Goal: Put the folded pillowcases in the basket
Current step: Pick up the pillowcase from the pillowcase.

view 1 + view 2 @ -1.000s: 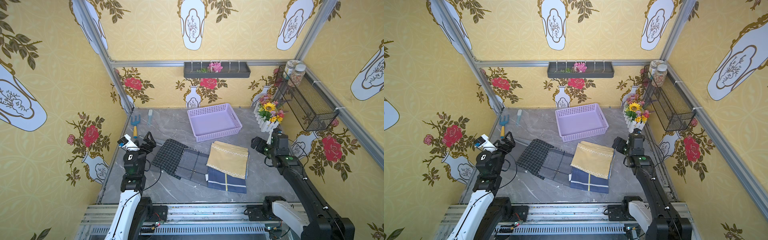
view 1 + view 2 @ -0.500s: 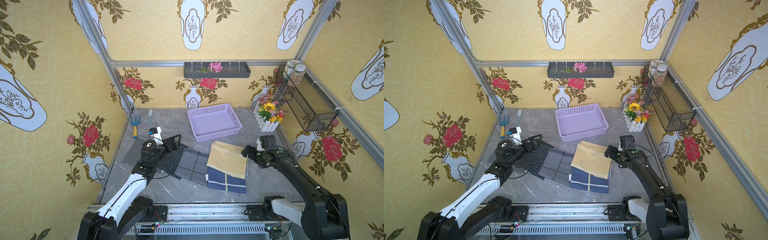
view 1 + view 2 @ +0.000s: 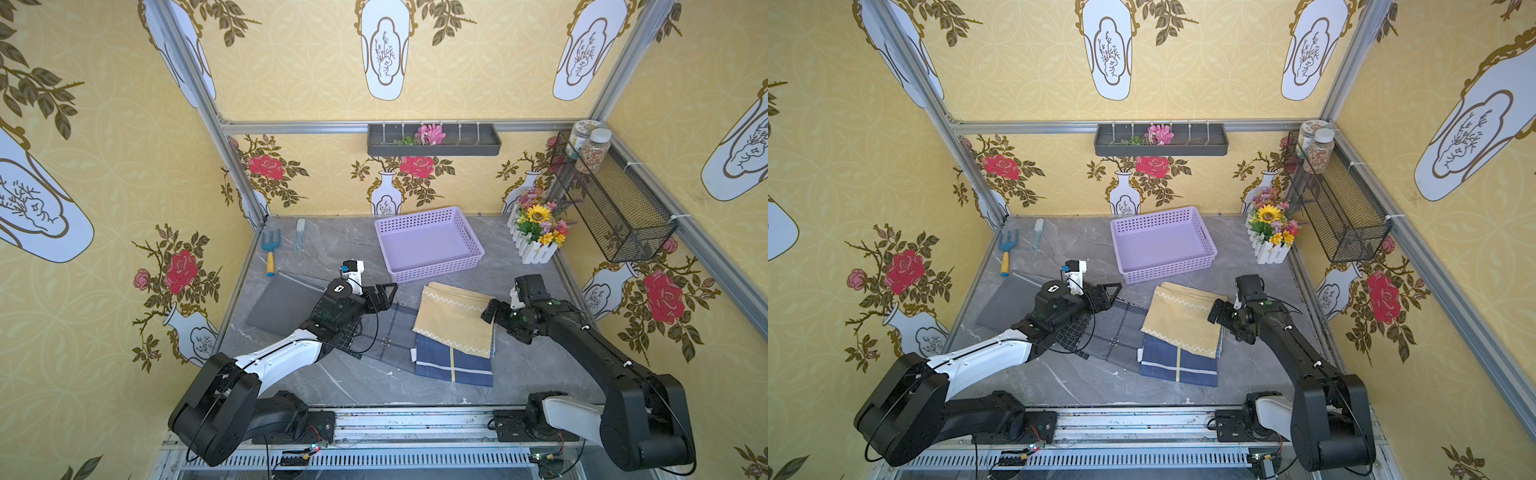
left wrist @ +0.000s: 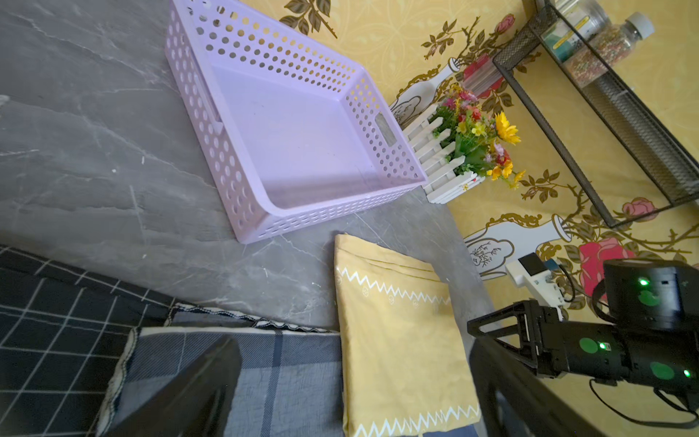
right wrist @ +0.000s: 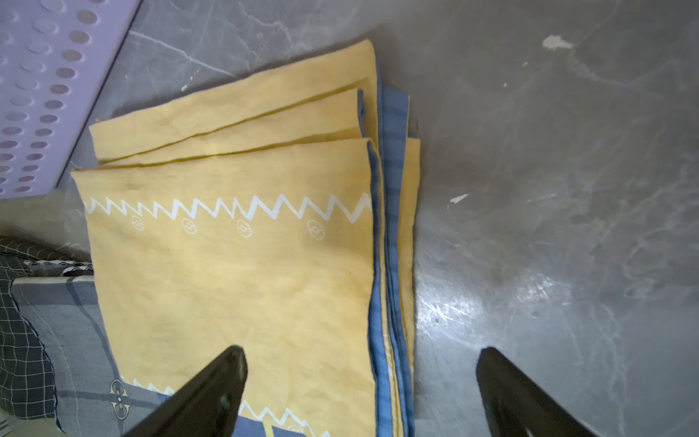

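The folded pillowcase is yellow with white zigzag bands and blue inner layers. It lies flat on the grey table in front of the lavender basket, which holds nothing. My right gripper is open at the pillowcase's right edge, one finger over the yellow cloth and the other over bare table. My left gripper is open above a grey plaid cloth, left of the pillowcase, holding nothing.
A navy cloth lies under the pillowcase's front. A black checked cloth and a grey sheet lie under the left arm. Garden fork, brush, flower box, wire rack.
Both arms have swung in from the side walls toward the middle. The left gripper now hangs over the plaid cloth, and the right one has reached the pillowcase's right edge.
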